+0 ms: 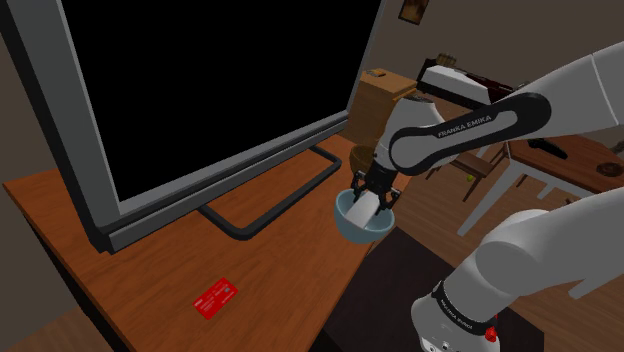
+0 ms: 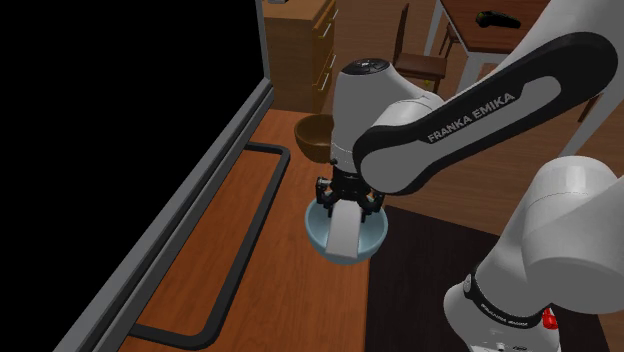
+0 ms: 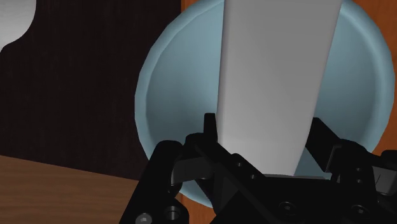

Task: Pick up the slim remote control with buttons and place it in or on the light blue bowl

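Wooden table point(image 1: 290, 260), warm brown, in a furnished room with a dark rug on the floor beside it.

Item 1. Large flat screen point(image 1: 200, 90), black face, grey frame, on a dark loop stand; takes up the far left of the table in the shoulder view.

Item 2. Red card point(image 1: 216, 297), flat on the table at the near edge, well apart from the work.

Item 3. Brown bowl point(image 2: 312, 135), on the table just beyond the arm's wrist.

Item 4. Light blue bowl point(image 2: 318, 235), at the table's right-hand edge in the shoulder view, upright, directly under the hand.

Item 5. Slim remote control point(image 3: 273, 83), drawn as a plain pale slab (no buttons can be made out). It is held lengthwise, and its free end sticks out over the bowl's rim.

Item 6. Gripper point(image 1: 372, 195), pointing downward over the bowl, its fingers point(image 3: 210, 127) pressed against the remote's two long sides and clasping it.

Step in hand, as judged: the placing, with carrying done and release not yet made. Whether the remote touches the bowl cannot be told.

Next move calls for: a small descent if any gap remains, spreading the fingers to free the slab, then a straight lift clear, so the bowl (close to the table's edge) is not nudged.
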